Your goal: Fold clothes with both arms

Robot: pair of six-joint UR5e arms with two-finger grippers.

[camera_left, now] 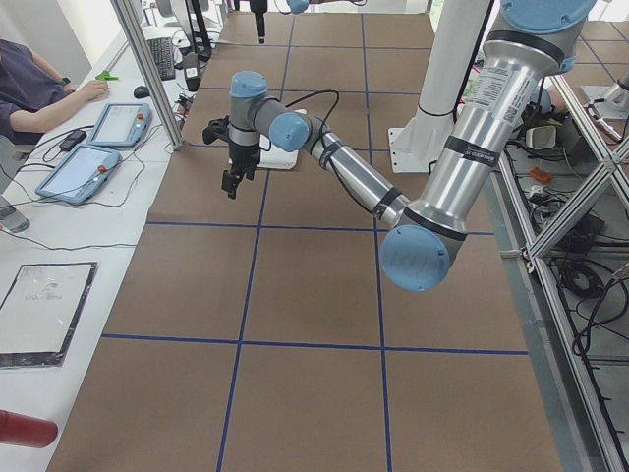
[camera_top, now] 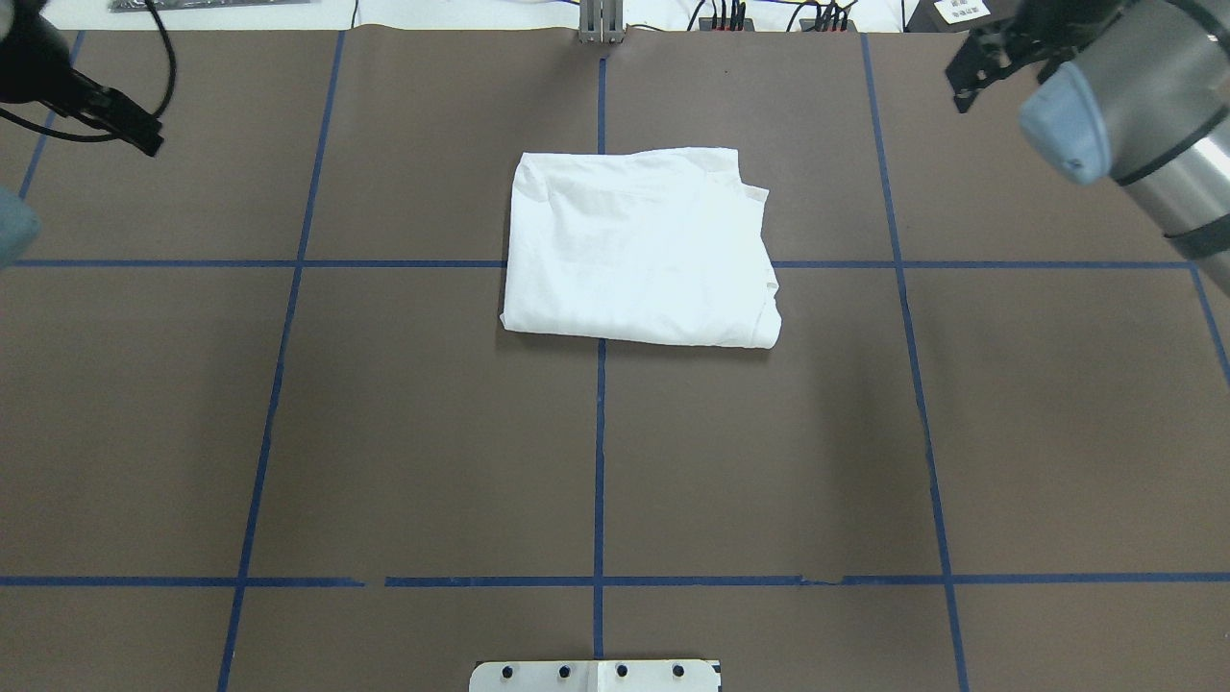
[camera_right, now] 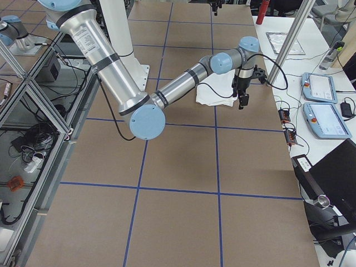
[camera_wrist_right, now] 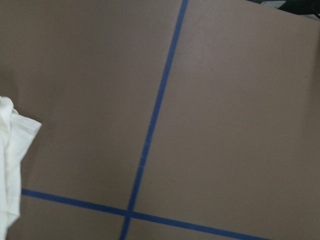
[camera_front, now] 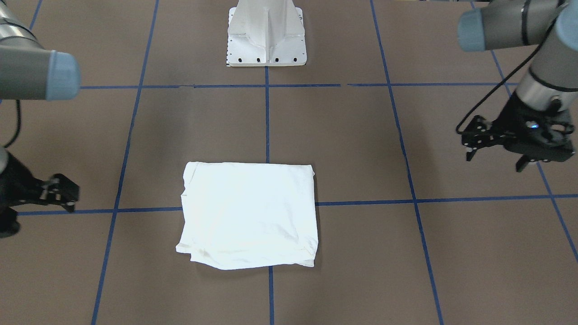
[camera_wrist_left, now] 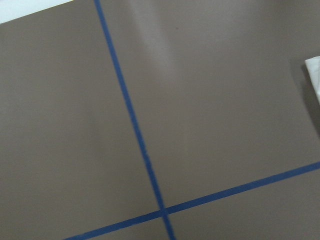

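Observation:
The clothes are one white shirt, folded into a neat rectangle on the brown table, on the centre line at the far side from the robot base. No printed text shows on its upper face. My left gripper hangs above bare table well to the shirt's side, fingers apart and holding nothing. My right gripper hovers on the opposite side, also clear of the shirt, and looks open and empty. Only a shirt edge shows in the left wrist view, and a shirt corner in the right wrist view.
Blue tape lines divide the brown table into squares. The white pedestal base stands at the robot's edge. A person sits at a side desk with teach pendants.

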